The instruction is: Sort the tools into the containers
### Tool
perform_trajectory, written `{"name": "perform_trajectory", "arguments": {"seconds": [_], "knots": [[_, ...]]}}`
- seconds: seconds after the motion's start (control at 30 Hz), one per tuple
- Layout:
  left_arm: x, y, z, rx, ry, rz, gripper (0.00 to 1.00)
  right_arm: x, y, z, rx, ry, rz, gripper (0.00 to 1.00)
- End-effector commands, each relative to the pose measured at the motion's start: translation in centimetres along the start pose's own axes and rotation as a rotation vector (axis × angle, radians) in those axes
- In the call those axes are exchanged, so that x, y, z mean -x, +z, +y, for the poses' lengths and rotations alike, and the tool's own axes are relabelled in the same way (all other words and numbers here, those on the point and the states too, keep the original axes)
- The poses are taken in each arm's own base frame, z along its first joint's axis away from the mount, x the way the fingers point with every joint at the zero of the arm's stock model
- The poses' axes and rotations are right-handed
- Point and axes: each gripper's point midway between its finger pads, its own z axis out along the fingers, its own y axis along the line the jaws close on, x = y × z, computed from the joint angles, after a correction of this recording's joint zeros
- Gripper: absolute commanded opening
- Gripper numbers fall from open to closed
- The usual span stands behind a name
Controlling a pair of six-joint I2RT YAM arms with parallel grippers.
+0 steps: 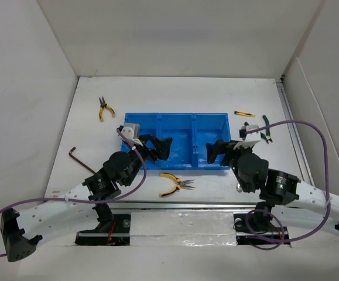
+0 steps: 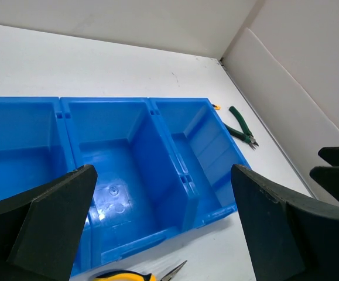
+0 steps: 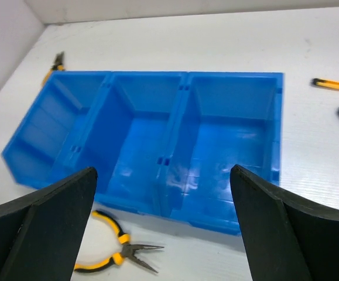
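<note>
Step in hand: the start of sorting. All three compartments of the blue plastic three-compartment tray (image 1: 178, 143) look empty, and every tool I can see lies on the white bench (image 1: 216, 93).
Left gripper (image 1: 159, 147): fingers spread wide with nothing between them, hovering over the tray near the divider between the left and middle compartments.
Right gripper (image 1: 215, 151): also wide open and empty, hovering over the near side of the right compartment.
Near tool: yellow-handled needle-nose pliers (image 1: 175, 183) lie on the bench just in front of the tray's near wall, between the two arms.
Far-left tool: a second pair of yellow-handled pliers (image 1: 103, 109) sits beyond the tray's left end.
Left tool: a dark L-shaped hex key (image 1: 78, 158) lies well apart from the tray, towards the left wall.
Right tools: a short yellow-and-black stick-like tool (image 1: 245, 113) and dark green-handled pliers (image 1: 266, 130) lie just beside the tray's right end.
Silver piece: I cannot pick it out with certainty.
Next move, as I judge it: either arm should draw back from the tray and come down over the near yellow pliers. The fingers should straddle the handles across their width and close before lifting. The tool lies flat, so the fingertips must get right down to the bench.
</note>
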Motion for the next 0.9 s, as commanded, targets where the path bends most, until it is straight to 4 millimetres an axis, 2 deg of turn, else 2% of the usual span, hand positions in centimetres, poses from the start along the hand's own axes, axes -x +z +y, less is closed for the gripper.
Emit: {"name": "perform_trajectory", "arguments": {"seconds": [0.0, 0.03, 0.13, 0.17, 0.2, 0.23, 0.27, 0.33, 0.37, 0.47, 0.5, 0.57, 0.6, 0.63, 0.67, 0.7, 0.73, 0.77, 0.8, 0.83, 0.87], "knots": [[1.8, -0.1, -0.3, -0.002, -0.019, -0.052, 0.99, 3.5, -0.2, -1.7, -0.164, 0.089, -0.065, 1.00], [2.0, -0.1, -0.4, -0.005, -0.022, -0.056, 0.99, 3.7, -0.1, -2.1, -0.215, 0.162, -0.077, 1.00], [1.9, -0.1, -0.4, -0.006, -0.028, -0.056, 0.99, 3.6, -0.3, -4.8, -0.396, 0.135, -0.081, 1.00], [1.9, -0.1, -0.5, -0.009, -0.027, -0.055, 0.99, 4.2, 0.1, -4.7, -0.409, 0.201, -0.099, 1.00], [1.8, -0.1, -0.4, -0.006, -0.027, -0.053, 0.99, 4.0, 0.0, -5.6, -0.444, 0.187, -0.078, 1.00], [1.8, 0.0, -0.4, -0.005, -0.029, -0.052, 0.99, 4.9, 0.3, -5.7, -0.456, 0.273, -0.086, 1.00], [1.8, 0.0, -0.5, -0.006, -0.027, -0.052, 0.99, 4.8, 0.9, -7.2, -0.504, 0.316, -0.061, 1.00], [1.6, 0.1, -0.4, -0.002, -0.026, -0.046, 0.99, 5.4, 1.8, -8.4, -0.533, 0.369, -0.057, 1.00], [1.6, 0.1, -0.5, -0.004, -0.025, -0.044, 0.99, 6.1, 2.3, -10.0, -0.572, 0.419, -0.076, 1.00], [1.5, 0.1, -0.5, -0.008, -0.028, -0.041, 0.99, 7.2, 2.7, -12.5, -0.636, 0.485, -0.117, 1.00], [1.5, 0.1, -0.5, -0.006, -0.029, -0.041, 0.99, 8.1, 3.1, -14.1, -0.667, 0.521, -0.152, 1.00], [1.4, 0.1, -0.6, -0.012, -0.030, -0.043, 0.99, 8.8, 3.7, -15.9, -0.700, 0.511, -0.168, 1.00], [1.4, 0.2, -0.6, -0.013, -0.031, -0.044, 0.99, 9.2, 4.6, -16.1, -0.678, 0.534, -0.168, 1.00], [1.2, 0.3, -0.7, -0.012, -0.024, -0.036, 0.99, 9.7, 4.7, -18.7, -0.739, 0.528, -0.184, 1.00], [1.1, 0.4, -0.7, -0.010, -0.020, -0.030, 0.99, 9.2, 5.7, -19.9, -0.771, 0.524, -0.158, 1.00], [1.3, 0.5, -0.7, -0.007, -0.022, -0.031, 0.99, 9.4, 6.4, -20.5, -0.763, 0.542, -0.142, 1.00], [1.0, 0.5, -0.6, 0.002, -0.016, -0.024, 0.99, 9.5, 6.4, -22.9, -0.827, 0.560, -0.147, 1.00], [1.1, 0.5, -0.4, 0.009, -0.017, -0.027, 0.99, 8.3, 7.4, -24.3, -0.868, 0.560, -0.101, 1.00], [1.1, 0.5, -0.3, 0.014, -0.018, -0.028, 0.99, 7.6, 7.9, -25.0, -0.878, 0.574, -0.057, 1.00], [1.1, 0.5, -0.3, 0.013, -0.020, -0.032, 0.99, 7.9, 8.1, -25.8, -0.899, 0.599, -0.058, 1.00], [1.1, 0.4, -0.3, 0.013, -0.021, -0.033, 0.99, 7.5, 8.0, -27.4, -0.943, 0.619, -0.048, 1.00]]}}
